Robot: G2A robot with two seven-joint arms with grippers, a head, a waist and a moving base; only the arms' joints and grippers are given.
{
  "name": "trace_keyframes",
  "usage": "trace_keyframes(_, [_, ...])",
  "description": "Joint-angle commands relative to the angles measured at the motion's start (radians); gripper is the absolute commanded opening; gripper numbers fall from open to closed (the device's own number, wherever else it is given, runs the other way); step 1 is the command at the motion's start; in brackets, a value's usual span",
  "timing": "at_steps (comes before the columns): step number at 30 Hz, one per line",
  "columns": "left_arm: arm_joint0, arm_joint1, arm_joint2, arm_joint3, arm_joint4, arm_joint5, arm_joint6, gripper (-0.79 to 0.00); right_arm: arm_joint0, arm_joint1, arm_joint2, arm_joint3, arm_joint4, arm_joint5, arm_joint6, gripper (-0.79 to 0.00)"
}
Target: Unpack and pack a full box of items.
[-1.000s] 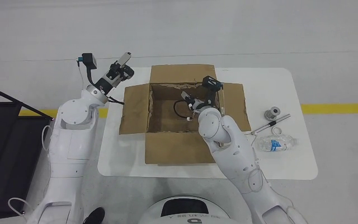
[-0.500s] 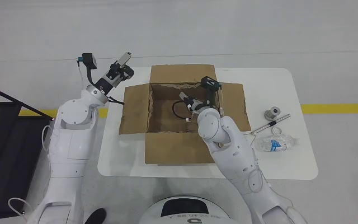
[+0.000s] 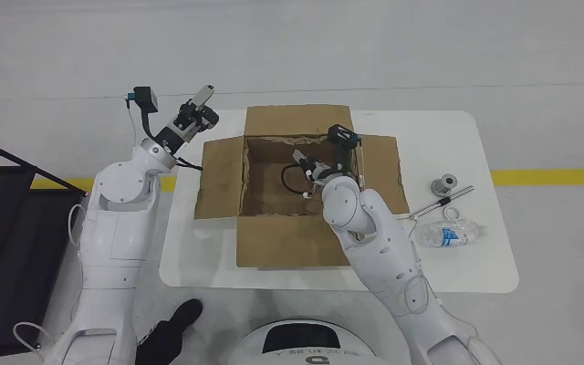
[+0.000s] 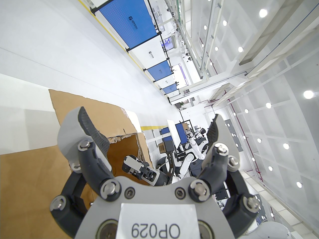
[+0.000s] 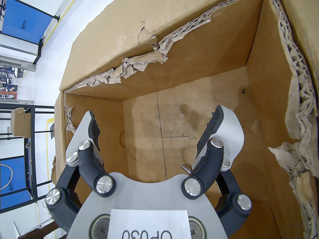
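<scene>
An open cardboard box (image 3: 274, 239) stands in the middle of the white table, flaps folded out. Its torn rim (image 5: 139, 62) and brown floor (image 5: 174, 115) show in the right wrist view, with the end of a small metal rod on the floor seen there. My right gripper (image 3: 304, 170) (image 5: 154, 128) hangs open inside the box, above the floor, with nothing between its fingers. My left gripper (image 3: 206, 94) (image 4: 149, 128) is open and empty, raised beyond the box's far left corner and pointing away from the table. A box flap (image 4: 37, 165) lies below it.
To the right of the box lie a small metal roll (image 3: 444, 185), a thin rod (image 3: 443, 203) and a clear plastic bottle (image 3: 449, 234). The white table (image 3: 201, 265) has bare strips along its front and left sides.
My right arm has shifted slightly within the box. The left arm has kept still.
</scene>
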State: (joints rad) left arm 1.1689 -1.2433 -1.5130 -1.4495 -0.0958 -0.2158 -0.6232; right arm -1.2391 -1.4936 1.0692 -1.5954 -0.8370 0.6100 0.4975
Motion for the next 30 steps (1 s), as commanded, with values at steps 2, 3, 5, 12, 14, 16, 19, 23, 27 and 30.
trace_keyframes(2, [0.000, 0.000, 0.000, 0.000, -0.001, 0.000, 0.000, 0.000, 0.000, 0.000, 0.000, 0.000, 0.000, 0.000, 0.000, 0.000])
trace_keyframes(3, [0.000, 0.000, 0.000, 0.000, -0.001, 0.000, 0.000, 0.000, 0.000, 0.000, 0.000, 0.000, 0.000, 0.000, 0.000, 0.000])
trace_keyframes(5, [0.000, 0.000, 0.000, 0.000, -0.001, 0.000, 0.000, 0.000, 0.000, 0.000, 0.000, 0.000, 0.000, 0.000, 0.000, 0.000])
trace_keyframes(12, [0.000, 0.000, 0.000, 0.000, -0.001, 0.000, 0.000, 0.000, 0.000, 0.000, 0.000, 0.000, 0.000, 0.000, 0.000, 0.000])
trace_keyframes(14, [0.000, 0.000, 0.000, 0.000, -0.001, 0.000, 0.000, 0.000, 0.000, 0.000, 0.000, 0.000, 0.000, 0.000, 0.000, 0.000])
trace_keyframes(16, [0.000, 0.000, 0.000, 0.000, -0.001, 0.000, 0.000, 0.000, 0.000, 0.000, 0.000, 0.000, 0.000, 0.000, 0.000, 0.000])
trace_keyframes(19, [0.000, 0.000, 0.000, 0.000, -0.001, 0.000, 0.000, 0.000, 0.000, 0.000, 0.000, 0.000, 0.000, 0.000, 0.000, 0.000])
trace_keyframes(23, [0.000, 0.000, 0.000, 0.000, -0.001, 0.000, 0.000, 0.000, 0.000, 0.000, 0.000, 0.000, 0.000, 0.000, 0.000, 0.000])
trace_keyframes(27, [0.000, 0.000, 0.000, 0.000, -0.001, 0.000, 0.000, 0.000, 0.002, 0.000, -0.002, 0.018, 0.000, 0.019, 0.021, 0.000])
trace_keyframes(30, [0.000, 0.000, 0.000, 0.000, -0.001, 0.000, 0.000, 0.000, 0.099, -0.007, -0.064, 0.107, -0.136, 0.194, 0.151, 0.000])
